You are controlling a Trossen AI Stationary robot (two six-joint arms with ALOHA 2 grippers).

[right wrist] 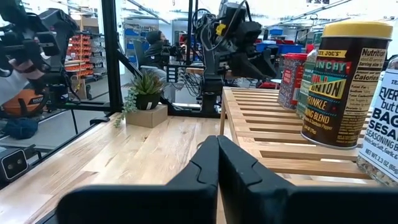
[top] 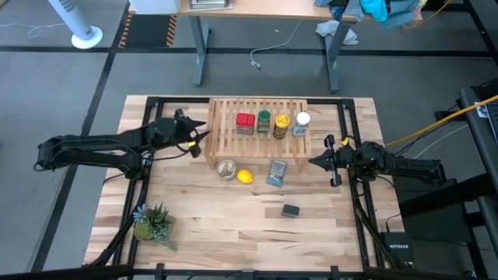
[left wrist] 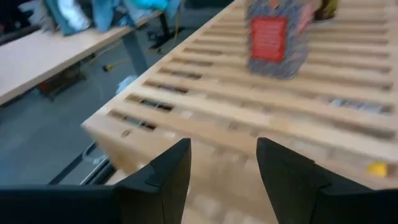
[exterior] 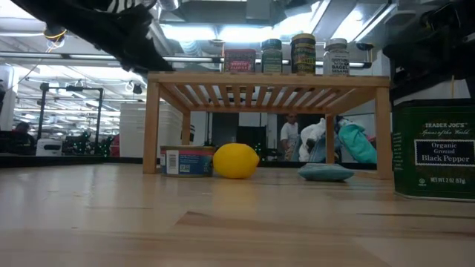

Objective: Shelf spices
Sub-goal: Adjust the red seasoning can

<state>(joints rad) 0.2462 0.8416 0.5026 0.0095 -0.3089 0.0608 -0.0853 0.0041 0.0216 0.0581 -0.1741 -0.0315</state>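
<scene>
The light-wood slatted shelf stands at the table's far middle. On its top stand a red tin, a green-lidded jar, a yellow-lidded jar and a white-lidded jar. A dark green tin stands on the tabletop nearer the front; the low view shows it large at the right. My left gripper hovers open just off the shelf's left end, nothing between its fingers. My right gripper is shut, level, beside the shelf's right end.
Under and before the shelf lie a silver round tin, a lemon and a flat blue packet. A small potted plant sits at the near left. Black frame rails run along the table's sides.
</scene>
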